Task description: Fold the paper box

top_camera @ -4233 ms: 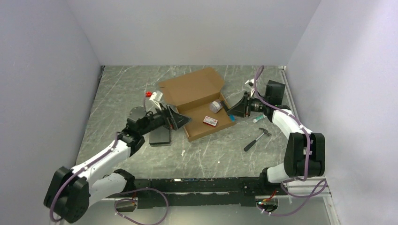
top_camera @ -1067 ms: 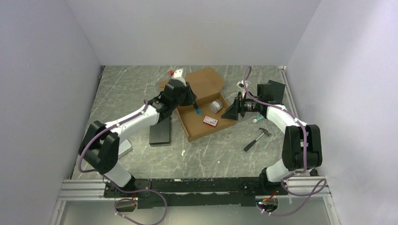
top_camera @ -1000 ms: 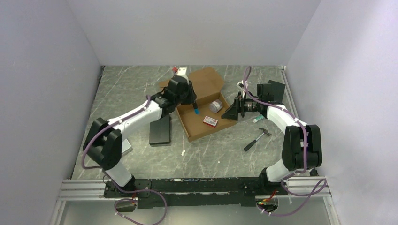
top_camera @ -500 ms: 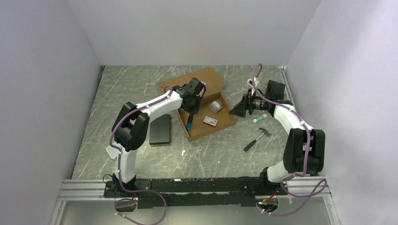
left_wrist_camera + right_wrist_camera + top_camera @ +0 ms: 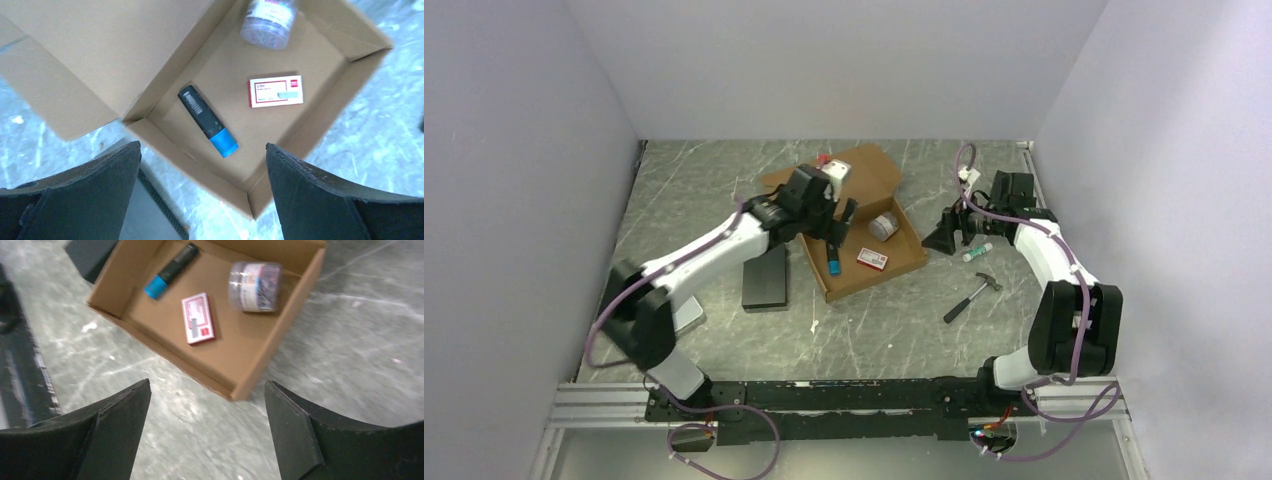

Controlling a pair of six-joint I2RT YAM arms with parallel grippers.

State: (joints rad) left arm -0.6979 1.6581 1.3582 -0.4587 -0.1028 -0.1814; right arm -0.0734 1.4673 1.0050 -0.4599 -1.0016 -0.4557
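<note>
The paper box (image 5: 906,250) is brown cardboard, a shallow tray with its lid (image 5: 856,176) lying open toward the back. Inside lie a black marker with a blue cap (image 5: 833,258), a red-and-white packet (image 5: 872,258) and a clear plastic jar with a label. My left gripper (image 5: 832,222) hovers over the tray's left part, open wide and holding nothing. The left wrist view looks down between its fingers (image 5: 75,195) at the marker (image 5: 207,120) on the box floor (image 5: 260,135). My right gripper (image 5: 938,237) hangs open just right of the box, apart from the box wall (image 5: 280,335).
A black block (image 5: 765,278) lies left of the box. A hammer (image 5: 972,296) and a small white tube (image 5: 977,253) lie to the right, near my right arm. A white scrap (image 5: 814,325) sits in front of the box. Walls close in on three sides.
My left gripper carried the marker over the tray and opened; the marker now lies on the box floor. My right gripper drew back to the right, away from the box.
</note>
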